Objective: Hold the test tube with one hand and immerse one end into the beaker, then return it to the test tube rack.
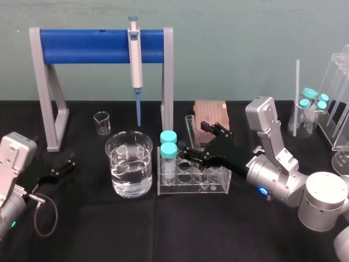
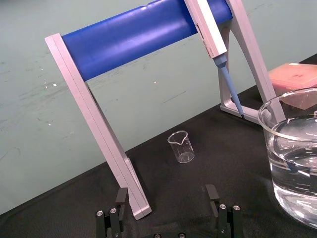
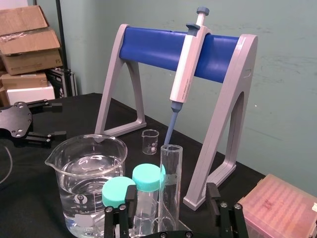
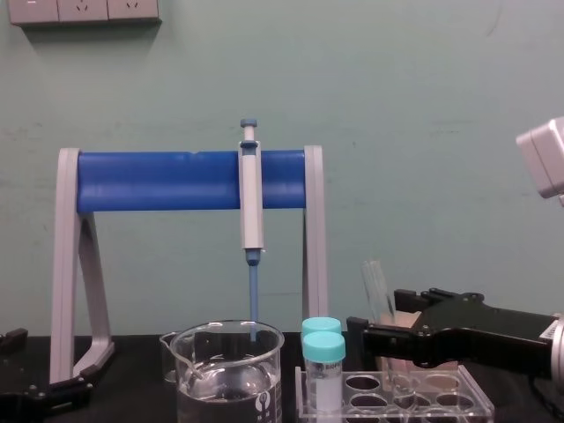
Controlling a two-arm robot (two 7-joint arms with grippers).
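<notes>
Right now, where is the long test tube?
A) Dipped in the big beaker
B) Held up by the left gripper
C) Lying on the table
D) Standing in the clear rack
D: the test tube stands in the test tube rack, between the right gripper's open jaws, apart from the beaker.

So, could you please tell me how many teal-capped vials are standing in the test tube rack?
2. Both stand at the left end of the test tube rack, nearest the beaker: the front vial and the rear vial directly behind it.
</notes>
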